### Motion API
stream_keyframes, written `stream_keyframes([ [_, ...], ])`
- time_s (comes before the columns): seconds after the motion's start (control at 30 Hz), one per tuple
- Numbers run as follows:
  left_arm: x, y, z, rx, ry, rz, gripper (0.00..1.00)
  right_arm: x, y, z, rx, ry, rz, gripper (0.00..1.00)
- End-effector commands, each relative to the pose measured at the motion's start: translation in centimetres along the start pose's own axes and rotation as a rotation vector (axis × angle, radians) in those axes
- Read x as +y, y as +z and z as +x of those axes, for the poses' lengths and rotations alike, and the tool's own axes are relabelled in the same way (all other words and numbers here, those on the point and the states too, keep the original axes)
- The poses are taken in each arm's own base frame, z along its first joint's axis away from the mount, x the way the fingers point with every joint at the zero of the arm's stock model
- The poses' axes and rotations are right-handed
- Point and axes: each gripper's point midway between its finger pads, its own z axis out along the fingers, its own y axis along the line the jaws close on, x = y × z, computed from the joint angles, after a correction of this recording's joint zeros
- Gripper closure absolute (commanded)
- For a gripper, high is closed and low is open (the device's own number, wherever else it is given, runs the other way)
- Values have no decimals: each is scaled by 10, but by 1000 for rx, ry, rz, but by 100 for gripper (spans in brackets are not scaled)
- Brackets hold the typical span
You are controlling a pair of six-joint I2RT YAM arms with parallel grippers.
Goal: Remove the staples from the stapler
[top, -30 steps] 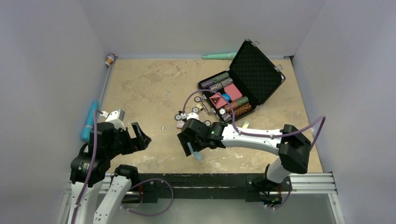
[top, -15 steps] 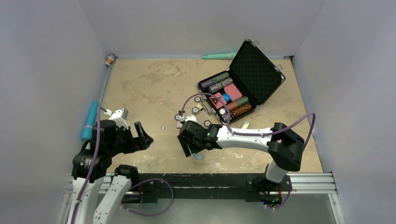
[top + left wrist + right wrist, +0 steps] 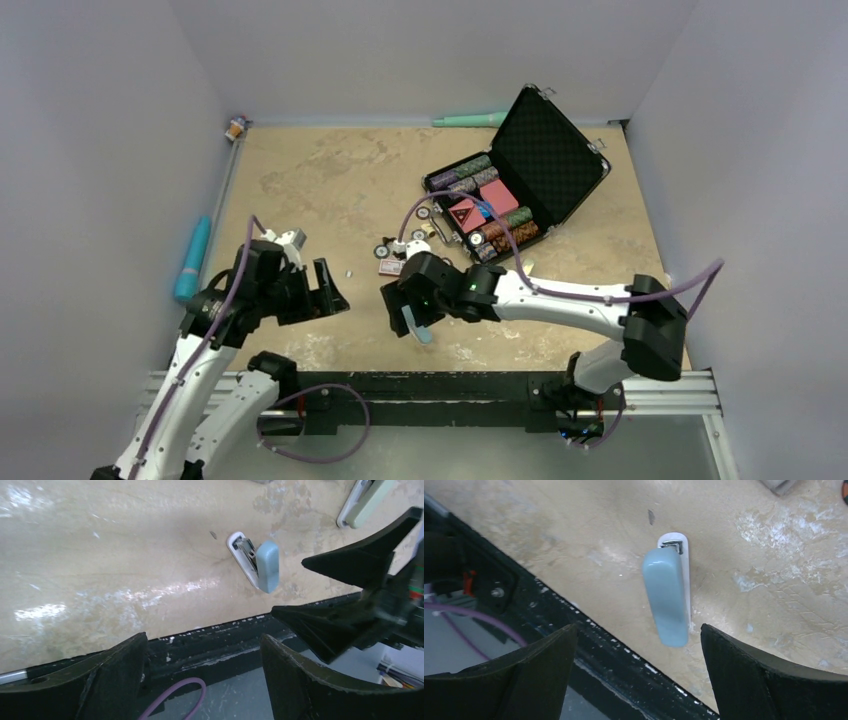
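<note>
The light-blue stapler [image 3: 418,326] lies on the tan table close to the front edge. Its blue top sits askew over a white base, with the silvery channel showing at one end [image 3: 245,547]. It also shows in the right wrist view [image 3: 667,595]. My right gripper [image 3: 405,310] is open and empty and hovers just above the stapler; its gap [image 3: 639,630] sits over the stapler's near end. My left gripper [image 3: 330,293] is open and empty, to the left of the stapler and pointed at it [image 3: 204,640].
An open black poker-chip case [image 3: 520,185] stands at the back right, with loose chips [image 3: 420,238] in front of it. A teal tool [image 3: 192,258] lies at the left edge. A small metal bit [image 3: 347,272] lies near the left gripper. The black front rail [image 3: 450,385] runs just below the stapler.
My left arm has swung right and forward, bringing its open gripper closer to the stapler. My right gripper stays over the stapler with only a small shift.
</note>
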Motion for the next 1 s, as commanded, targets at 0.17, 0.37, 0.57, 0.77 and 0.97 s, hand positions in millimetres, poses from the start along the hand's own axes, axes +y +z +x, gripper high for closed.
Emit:
stream_keyframes([
  [0.17, -26, 41, 12, 80, -110, -4, 16, -9, -60, -41, -148, 148, -109, 4],
  [0.37, -46, 67, 12, 90, -173, -46, 24, -27, -68, -36, -146, 232, -49, 4],
  [0.57, -81, 88, 20, 131, -94, -214, 26, -100, -103, -63, -268, 408, 121, 5],
  [0.77, -105, 121, 35, 156, -61, -278, 25, -103, -148, -94, -367, 466, 131, 5],
  [0.97, -114, 144, 43, 186, -25, -447, 26, -87, -170, -106, -398, 428, 46, 5],
])
